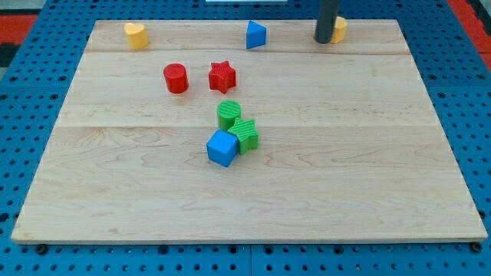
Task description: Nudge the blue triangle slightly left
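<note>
The blue triangle [255, 35] stands near the board's top edge, a little right of centre. My tip [324, 41] is to its right, about ninety pixels away, near the top edge. The rod partly hides a yellow block [339, 29] just right of the tip; its shape cannot be made out.
A yellow heart [136, 35] sits at the top left. A red cylinder [176, 78] and a red star [222, 76] lie left of centre. A green cylinder [229, 114], a green star [245, 134] and a blue cube [222, 148] cluster at the centre of the wooden board [383, 169].
</note>
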You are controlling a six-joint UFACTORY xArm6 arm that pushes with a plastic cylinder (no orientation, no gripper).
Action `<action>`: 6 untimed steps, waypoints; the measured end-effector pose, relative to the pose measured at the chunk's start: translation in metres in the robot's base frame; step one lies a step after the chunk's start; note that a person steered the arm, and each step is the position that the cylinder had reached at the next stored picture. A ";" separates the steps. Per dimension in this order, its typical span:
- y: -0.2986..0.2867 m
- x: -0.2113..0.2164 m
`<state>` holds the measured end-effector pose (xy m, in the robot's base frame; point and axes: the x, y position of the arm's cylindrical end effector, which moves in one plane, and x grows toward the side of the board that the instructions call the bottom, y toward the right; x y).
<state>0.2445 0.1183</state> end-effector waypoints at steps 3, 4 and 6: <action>0.042 -0.024; -0.005 -0.028; -0.101 -0.026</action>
